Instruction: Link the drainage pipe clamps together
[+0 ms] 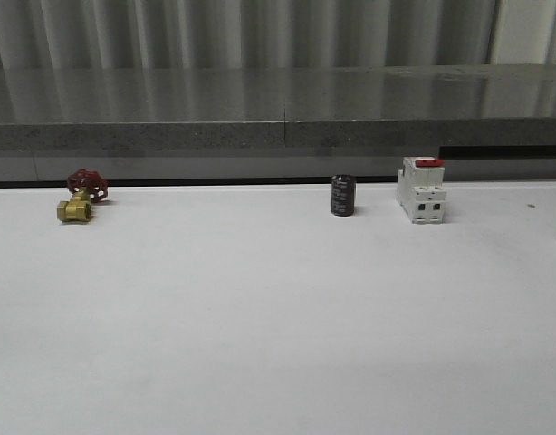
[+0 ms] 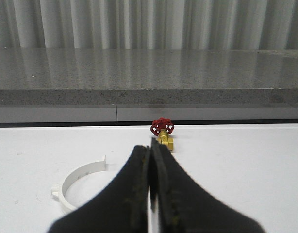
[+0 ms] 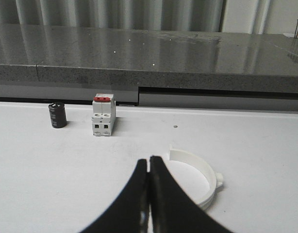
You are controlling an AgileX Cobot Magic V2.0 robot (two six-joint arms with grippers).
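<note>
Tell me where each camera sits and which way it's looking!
Front view: faces forward over the white table at the valve, capacitor and switch.
Left wrist view: on the left arm; shut left gripper, clamp half, the valve too.
Right wrist view: on the right arm; shut right gripper, other clamp half, the switch too.

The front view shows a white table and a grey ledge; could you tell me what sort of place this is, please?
Probably a lab or workshop test bench: a plain white table below a grey stone-like ledge, set with hardware samples, namely a brass valve, a black capacitor and a white switch.
</note>
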